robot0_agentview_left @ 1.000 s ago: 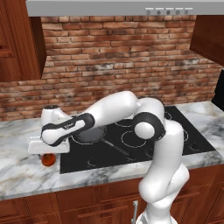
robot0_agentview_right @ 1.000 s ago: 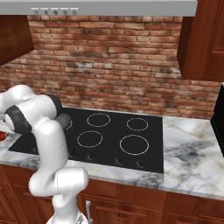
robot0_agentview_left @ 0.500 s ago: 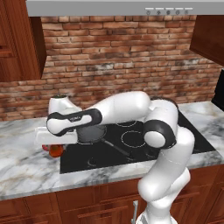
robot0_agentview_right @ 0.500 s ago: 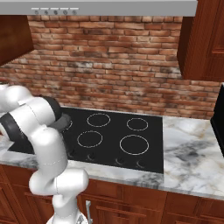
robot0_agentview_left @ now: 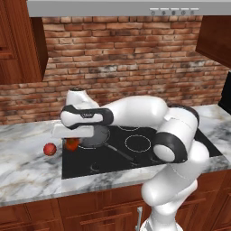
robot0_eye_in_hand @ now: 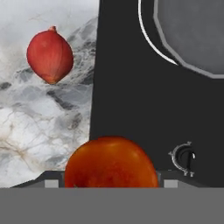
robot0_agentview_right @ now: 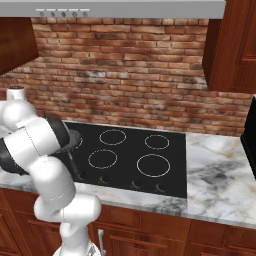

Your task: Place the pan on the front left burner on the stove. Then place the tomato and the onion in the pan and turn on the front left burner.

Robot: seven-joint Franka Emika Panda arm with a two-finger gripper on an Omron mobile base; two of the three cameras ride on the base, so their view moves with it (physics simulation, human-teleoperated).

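With the pan [robot0_agentview_left: 95,136] on the stove [robot0_agentview_left: 135,144], the gripper [robot0_agentview_left: 72,143] holds the tomato [robot0_eye_in_hand: 111,162] between its fingers — onion [robot0_eye_in_hand: 50,55] lying beyond on the counter — so next comes carrying it over the pan.

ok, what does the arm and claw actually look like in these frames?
Glossy white rounded arm links with black bands at the joints, thickest at the big elbow. The wrist link carries a dark panel with small pale lettering, and a short white cap tops it. The claw hangs below a flat white hand block. No cables visible.
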